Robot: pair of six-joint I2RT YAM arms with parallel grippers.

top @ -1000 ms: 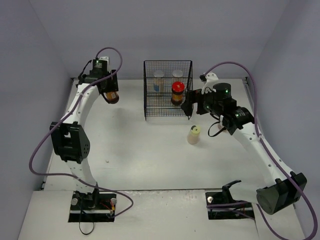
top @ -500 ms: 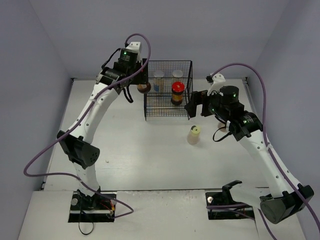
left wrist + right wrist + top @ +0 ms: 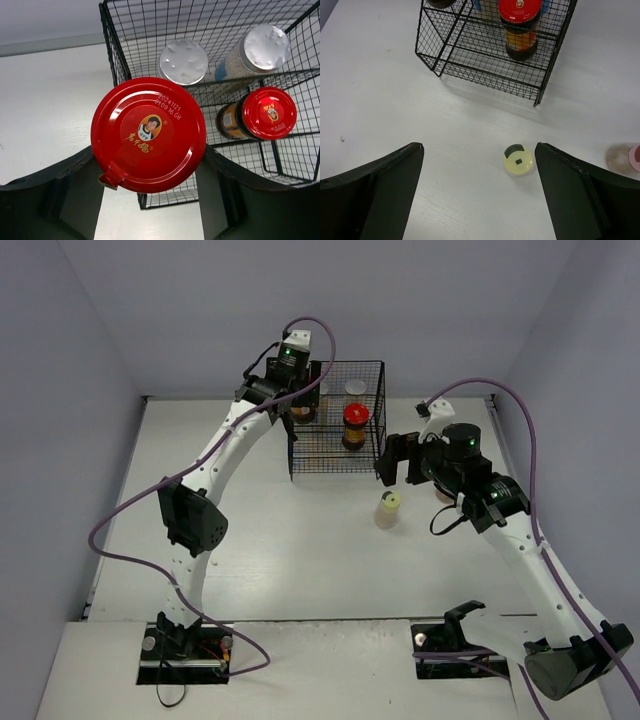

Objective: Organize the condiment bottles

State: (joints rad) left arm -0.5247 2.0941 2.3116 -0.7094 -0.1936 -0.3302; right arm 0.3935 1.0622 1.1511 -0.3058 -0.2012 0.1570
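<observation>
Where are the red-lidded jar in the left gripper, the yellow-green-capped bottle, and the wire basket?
held red-lidded jar (image 3: 148,134), left wrist view, centre of its red lid.
yellow-green-capped bottle (image 3: 518,160), right wrist view, top of its cap.
wire basket (image 3: 325,452), top external view, its front mesh wall.

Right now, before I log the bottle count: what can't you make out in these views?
Pink-capped bottle: right wrist view, cut off by the right edge.
Held red-lidded jar: left wrist view, its lid hides its body; top view, the left gripper covers most of it.
Labels on the silver-capped bottles: top view, too small behind the basket wire.
</observation>
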